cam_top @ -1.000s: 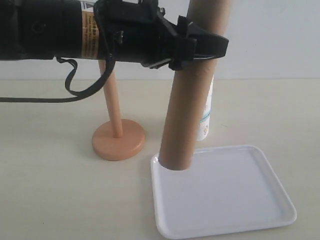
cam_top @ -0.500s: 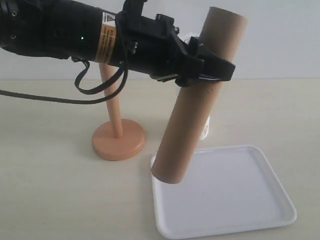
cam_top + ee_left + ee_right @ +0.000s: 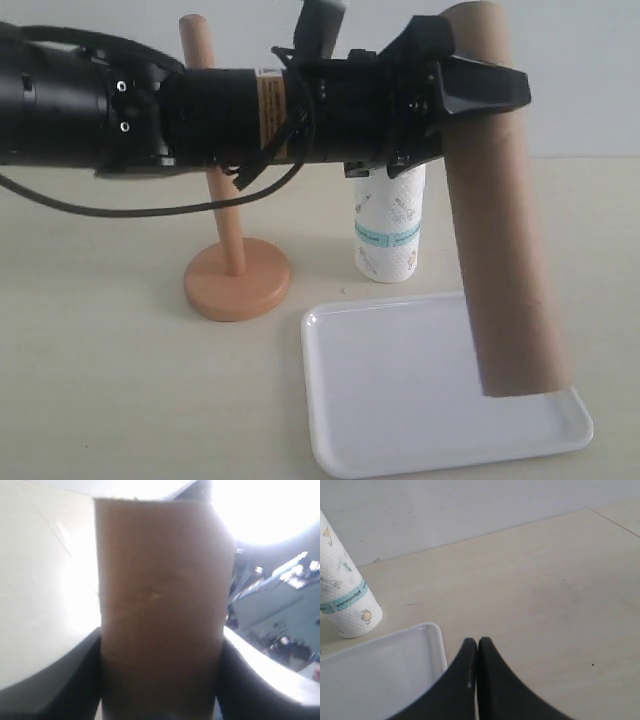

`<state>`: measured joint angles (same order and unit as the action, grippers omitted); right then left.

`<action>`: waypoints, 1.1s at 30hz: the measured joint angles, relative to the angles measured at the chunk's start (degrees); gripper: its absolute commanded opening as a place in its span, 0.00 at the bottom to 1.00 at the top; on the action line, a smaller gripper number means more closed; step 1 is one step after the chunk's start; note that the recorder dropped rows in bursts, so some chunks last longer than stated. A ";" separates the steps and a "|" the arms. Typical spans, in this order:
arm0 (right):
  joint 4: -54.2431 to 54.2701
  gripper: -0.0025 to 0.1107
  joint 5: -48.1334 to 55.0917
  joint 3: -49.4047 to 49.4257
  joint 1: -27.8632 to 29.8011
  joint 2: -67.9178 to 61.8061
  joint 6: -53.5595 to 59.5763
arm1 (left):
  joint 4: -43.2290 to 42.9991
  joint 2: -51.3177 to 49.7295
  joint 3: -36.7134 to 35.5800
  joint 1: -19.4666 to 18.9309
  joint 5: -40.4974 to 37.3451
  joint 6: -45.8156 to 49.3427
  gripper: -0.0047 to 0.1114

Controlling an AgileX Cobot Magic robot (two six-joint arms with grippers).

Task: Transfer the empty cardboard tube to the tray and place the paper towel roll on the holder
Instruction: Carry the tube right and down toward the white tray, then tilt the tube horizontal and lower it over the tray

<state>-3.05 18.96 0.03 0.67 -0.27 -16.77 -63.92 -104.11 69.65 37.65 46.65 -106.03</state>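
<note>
My left gripper (image 3: 482, 92) is shut on the empty cardboard tube (image 3: 505, 270), gripping it near its top end. The brown tube hangs almost upright, leaning slightly, with its lower end over the right side of the white tray (image 3: 330, 420); whether it touches I cannot tell. In the left wrist view the tube (image 3: 160, 605) fills the space between both dark fingers (image 3: 75, 685). The paper towel roll (image 3: 390, 230) stands upright behind the tray. The wooden holder (image 3: 237, 282) stands bare at the left. My right gripper (image 3: 478, 643) is shut and empty, held well above the table.
The left arm's black body (image 3: 150, 115) stretches across the upper left, passing in front of the holder's dowel, with a cable looping under it. Everything rests on a pale tabletop (image 3: 100, 390) with a white wall behind.
The left arm has swung to the right with the tube. The tube's lean flipped, and its lower end went from the tray's left corner to its right side, uncovering the roll.
</note>
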 measured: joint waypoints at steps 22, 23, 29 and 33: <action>0.00 0.02 0.00 0.00 0.00 0.00 0.00 | 67.48 -4.98 -24.68 10.31 11.74 39.81 0.08; 0.00 0.02 0.00 0.00 0.00 0.00 0.00 | 69.03 -6.25 -24.79 10.85 12.34 39.92 0.08; 0.00 0.02 0.00 0.00 0.00 0.00 0.00 | 78.85 -11.99 -24.79 13.91 18.08 42.70 0.08; 0.00 0.02 0.00 0.00 0.00 0.00 0.00 | 83.22 -13.81 -24.79 16.23 20.33 47.47 0.08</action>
<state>-3.05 18.96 0.03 0.67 -0.27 -16.77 19.30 -117.92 44.87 53.87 66.98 -58.56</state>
